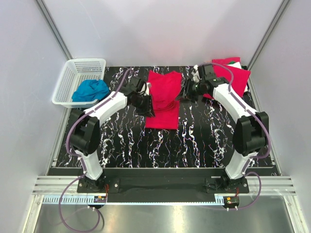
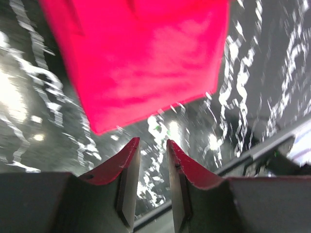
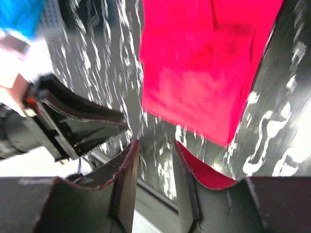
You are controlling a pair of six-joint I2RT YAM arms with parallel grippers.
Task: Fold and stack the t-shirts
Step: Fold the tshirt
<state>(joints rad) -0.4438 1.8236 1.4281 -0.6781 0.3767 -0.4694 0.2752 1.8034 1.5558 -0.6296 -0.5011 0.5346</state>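
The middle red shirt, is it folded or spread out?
Folded lengthwise: the red shirt lies as a narrow strip, no sleeves sticking out.

A blue cloth [image 1: 91, 90] lies in a white basket [image 1: 65, 85]

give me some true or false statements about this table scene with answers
1. A blue cloth lies inside the white plastic mesh basket. True.
2. The middle red cotton t-shirt hangs over the basket's rim. False: it lies flat on the black marbled table, apart from the basket.
3. The left claw grips red fabric. False: its jaws stand apart with nothing between them.
4. A pile of red shirts, showing white and green on top, sits at the far right corner. True.
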